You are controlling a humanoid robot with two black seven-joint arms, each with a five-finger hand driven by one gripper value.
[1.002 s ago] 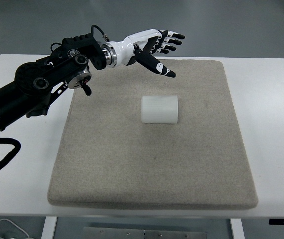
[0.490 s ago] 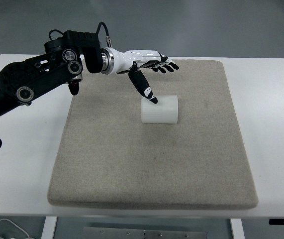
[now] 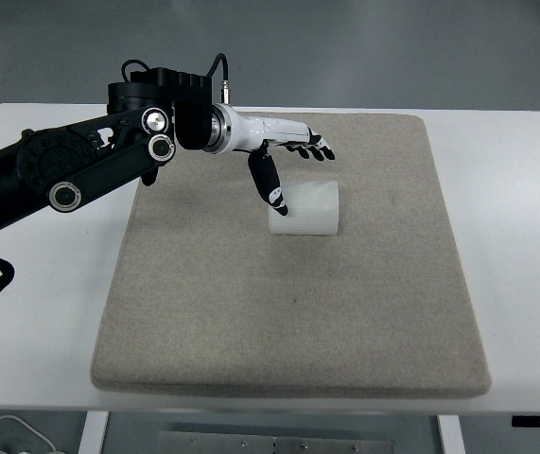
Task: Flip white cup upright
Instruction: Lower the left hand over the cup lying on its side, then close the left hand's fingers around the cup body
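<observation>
- White cup (image 3: 304,208) lies on its side near the middle of the grey mat (image 3: 288,312), a little toward the far edge. Its long axis runs left to right. Which end is the mouth cannot be told from this view.
- Mat sits on the white desk (image 3: 515,236). Nothing else on the mat.
- Left hand (image 3: 279,161) reaches in over the far-middle part of the mat. Four fingers (image 3: 309,147) are spread and extended above the cup's far side; the thumb (image 3: 270,184) points down at the cup's left end. The hand holds nothing. Whether the thumb tip touches the cup or hangs just above it cannot be told.
- Right arm: not seen.
- Judged step: closing in for a grasp, cup not yet gripped.
- Risk 1: the cup is a cylinder on its side, so a push from the thumb alone would likely roll or slide it away before the fingers close.
- Risk 2: the thumb is at the very end of the cup, not its middle. A pinch there may make it pivot or slip out once lifted.
- Risk 3: if the closed end is misjudged, the cup could be stood mouth down.
- Risk 4: the cup looks thin and light; a hard squeeze could deform it or pop it free.
</observation>
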